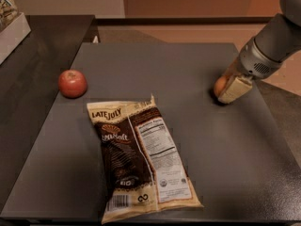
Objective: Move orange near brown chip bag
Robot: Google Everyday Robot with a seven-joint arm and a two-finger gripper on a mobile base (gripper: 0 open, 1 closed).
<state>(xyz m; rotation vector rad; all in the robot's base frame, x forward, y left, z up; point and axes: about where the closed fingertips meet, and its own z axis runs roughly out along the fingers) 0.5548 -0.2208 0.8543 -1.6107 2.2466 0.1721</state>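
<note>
Contact seems the aim: the end effector (229,89) sits low against the orange (219,85) near the right edge of the desk (188,60), well apart from the chip bag (141,159) lying flat mid-desk. Its cream body hides the fruit's right side, so whether it clamps or merely touches, I cannot tell.

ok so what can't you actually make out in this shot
- orange: camera view, its right side is covered by the gripper, near the right edge of the table; whether it is gripped cannot be told.
- arm: cut off by the top and right edges.
- brown chip bag: the print on the nutrition label is too small to read.
- box, far left: cut off by the left edge.
</note>
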